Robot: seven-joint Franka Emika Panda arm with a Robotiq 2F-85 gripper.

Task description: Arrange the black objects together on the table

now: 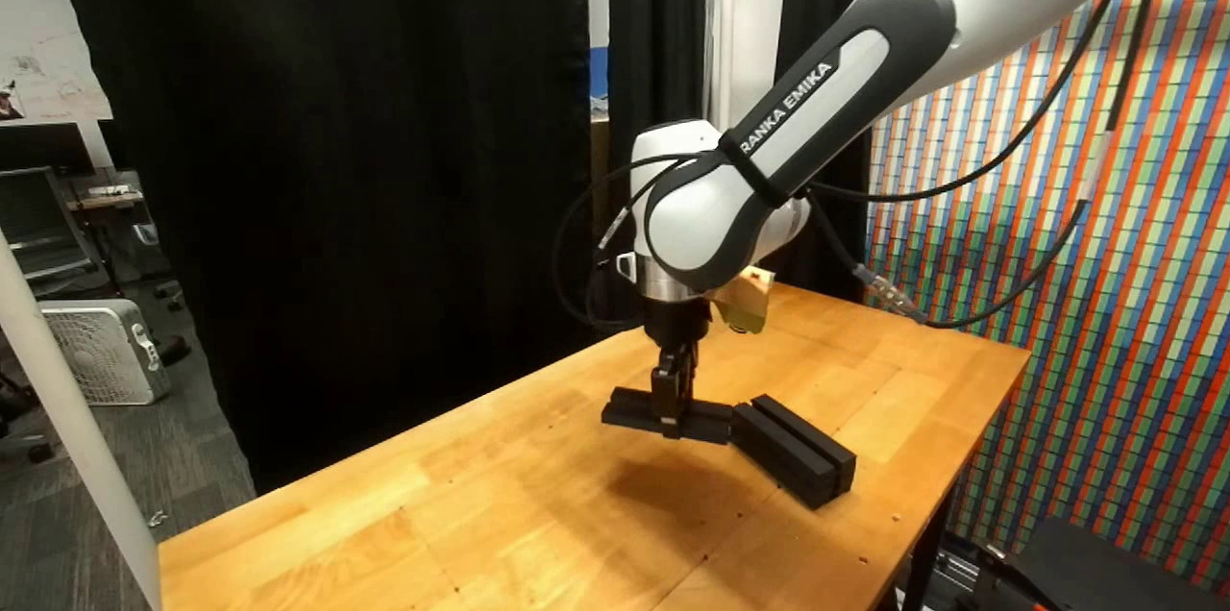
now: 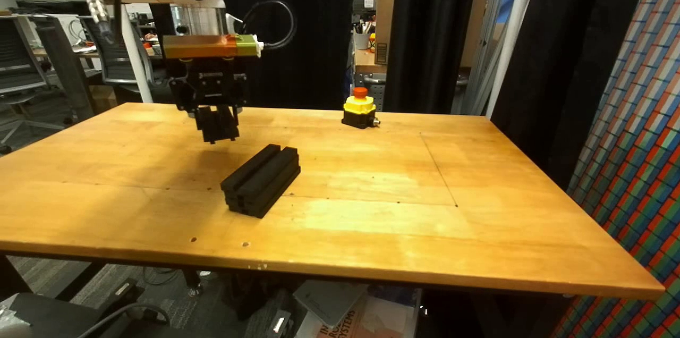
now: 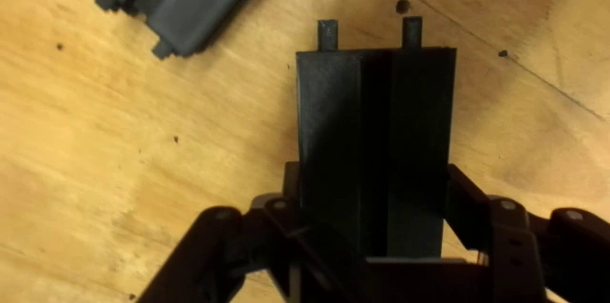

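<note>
In an exterior view the near edge of the table [image 2: 398, 242] crosses the front, light-brown wood with plank grain and a few small holes. A little in from that edge and left of the middle lies a stack of black bars [image 2: 268, 176], set slantwise, a groove along its top; how many bars it holds I cannot tell. Beyond it and to its left, the gripper [image 2: 217, 119] points down, its jaws closed in on a black bar [image 3: 329, 117] grooved along its length, one finger against each long side. That bar hangs clear of the table and apart from the stack; in the wrist view two short pegs jut from its end. Farther off, by the table's far edge and right of the gripper, stands a small yellow button box [image 2: 359, 106] with a red top and a black base. Past the far edge hang black curtains [image 2: 313, 72], with office chairs [image 2: 18, 56] at far left, and a multicoloured patterned surface [image 2: 632, 168] rises at the right.
</note>
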